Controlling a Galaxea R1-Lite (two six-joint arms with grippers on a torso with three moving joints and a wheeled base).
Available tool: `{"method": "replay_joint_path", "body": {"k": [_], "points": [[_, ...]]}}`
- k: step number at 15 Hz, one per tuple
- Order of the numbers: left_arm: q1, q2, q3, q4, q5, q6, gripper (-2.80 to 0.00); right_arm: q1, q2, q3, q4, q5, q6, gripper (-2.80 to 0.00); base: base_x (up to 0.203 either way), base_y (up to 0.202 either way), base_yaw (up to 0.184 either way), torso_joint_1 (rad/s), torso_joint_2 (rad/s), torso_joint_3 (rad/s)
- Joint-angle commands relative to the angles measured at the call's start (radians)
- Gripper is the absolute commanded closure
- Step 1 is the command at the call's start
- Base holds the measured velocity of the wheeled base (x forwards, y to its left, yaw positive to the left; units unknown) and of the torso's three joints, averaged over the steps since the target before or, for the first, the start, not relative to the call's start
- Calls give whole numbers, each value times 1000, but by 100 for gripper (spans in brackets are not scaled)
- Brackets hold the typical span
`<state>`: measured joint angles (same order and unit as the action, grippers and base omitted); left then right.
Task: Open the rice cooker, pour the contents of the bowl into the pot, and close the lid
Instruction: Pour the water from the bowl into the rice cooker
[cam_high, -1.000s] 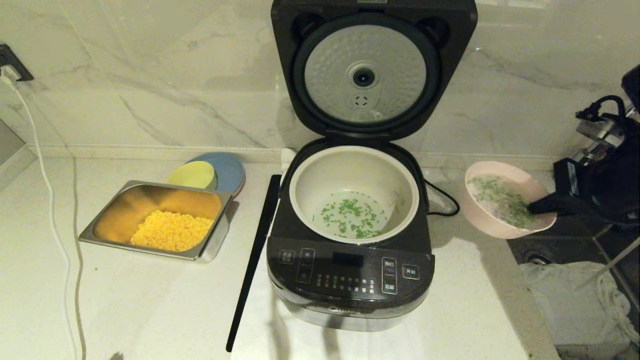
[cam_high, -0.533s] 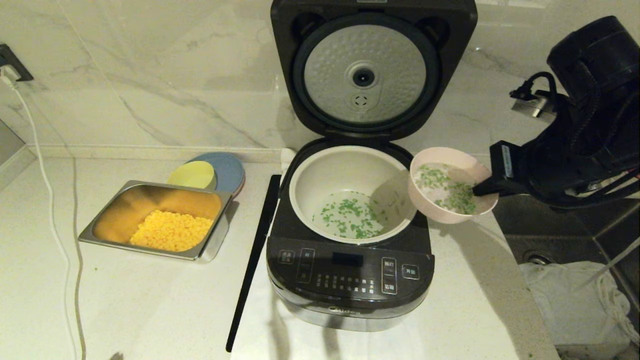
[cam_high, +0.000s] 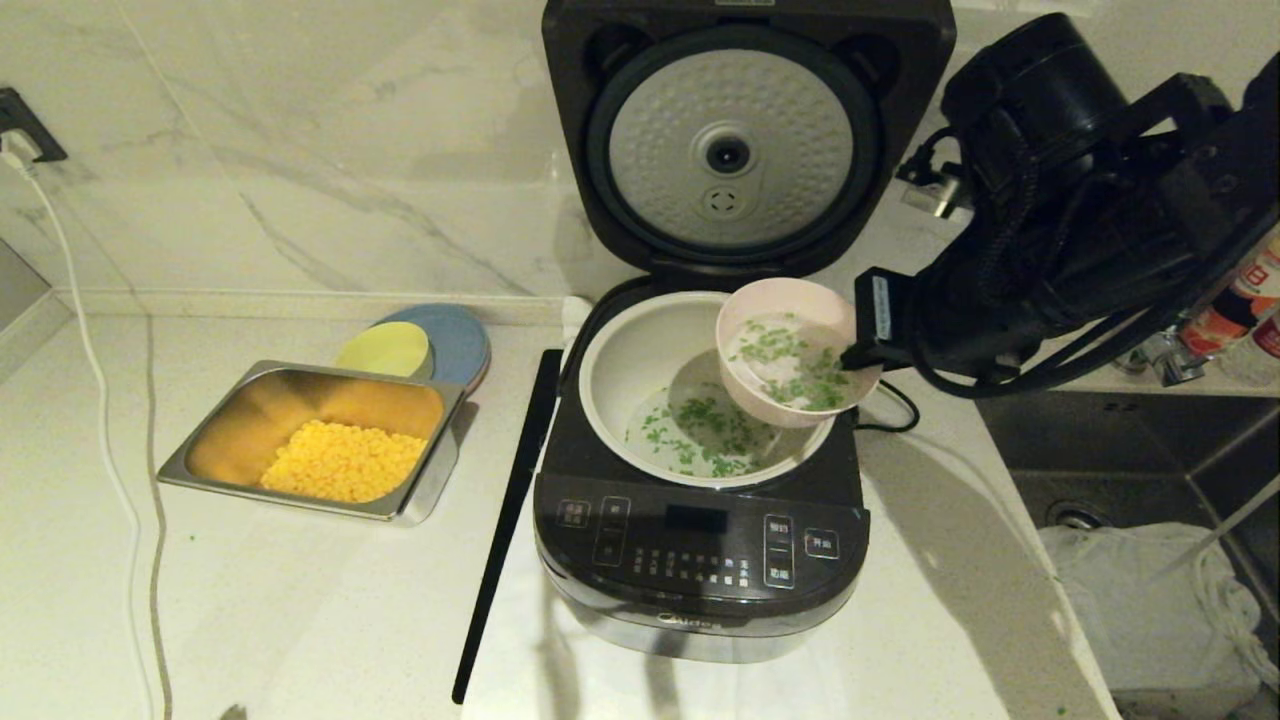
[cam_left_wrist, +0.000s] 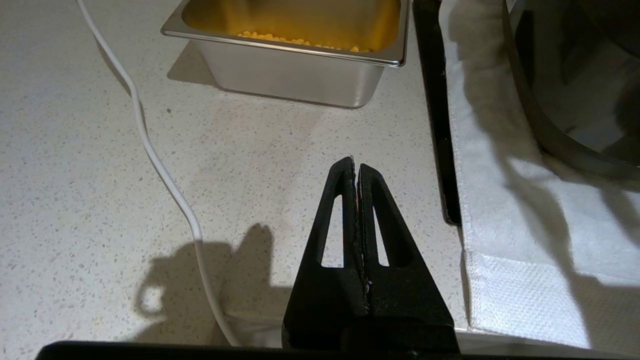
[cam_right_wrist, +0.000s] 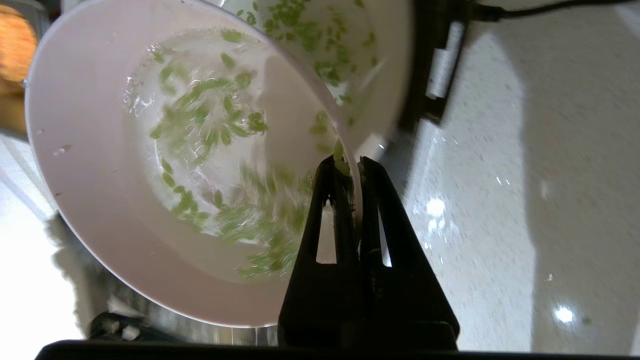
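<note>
Marble counter (cam_high: 250, 600), right gripper (cam_high: 858, 357) holding bowl (cam_high: 775, 325) over pot (cam_high: 640, 350)

A pale speckled stone countertop (cam_high: 300, 600) runs along a white, grey-veined marble wall (cam_high: 300, 150) carrying a black socket (cam_high: 18, 125) at far left, and a dark recessed sink (cam_high: 1130, 450) sits at the right

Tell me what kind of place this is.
Most likely a home kitchen counter: a rice cooker stands open on a pale stone worktop against a marble-look wall, a steel tray of corn sits beside it, and a sink lies at the robot's right.
</note>
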<state>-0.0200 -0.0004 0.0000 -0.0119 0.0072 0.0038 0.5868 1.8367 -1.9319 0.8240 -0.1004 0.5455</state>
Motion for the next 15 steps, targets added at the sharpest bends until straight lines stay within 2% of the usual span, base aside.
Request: {"method": "replay_joint_path", "body": {"k": [1,8,15], "points": [[0,-1,9,0,0,0,0,39,60,-4,-23,-10,4,0,0,0,0,0,0,0],[0,-1,9,0,0,-1,0,94,139,-4,-117,-37,4,0,0,0,0,0,0,0],[0,-1,9,0,0,1,0,96,196,-4,-185,-68,5,0,0,0,0,0,0,0]]}}
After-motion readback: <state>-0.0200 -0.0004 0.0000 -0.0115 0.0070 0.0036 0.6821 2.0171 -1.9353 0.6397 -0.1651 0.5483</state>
